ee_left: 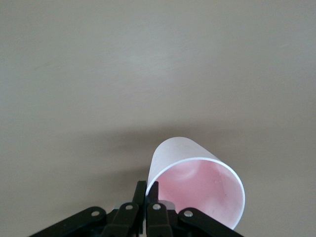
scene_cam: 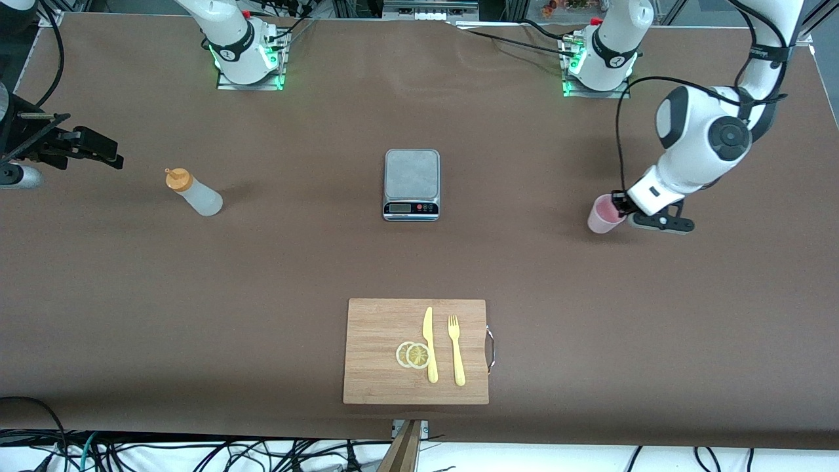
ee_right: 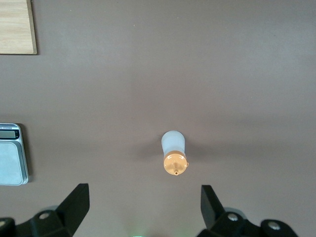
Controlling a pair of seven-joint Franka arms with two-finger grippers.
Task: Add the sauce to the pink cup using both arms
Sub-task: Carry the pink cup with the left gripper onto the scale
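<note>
The pink cup is low at the table toward the left arm's end. My left gripper is shut on its rim. In the left wrist view one finger is outside the pink cup and the other is inside, so the left gripper pinches the wall. The cup's inside looks bare. The sauce bottle with its orange cap stands upright toward the right arm's end. My right gripper hangs open over the table beside it. In the right wrist view the sauce bottle is ahead of the right gripper, apart from both fingers.
A grey scale sits mid-table and shows at the edge of the right wrist view. Nearer the front camera lies a wooden board with a yellow knife, a fork and lemon slices.
</note>
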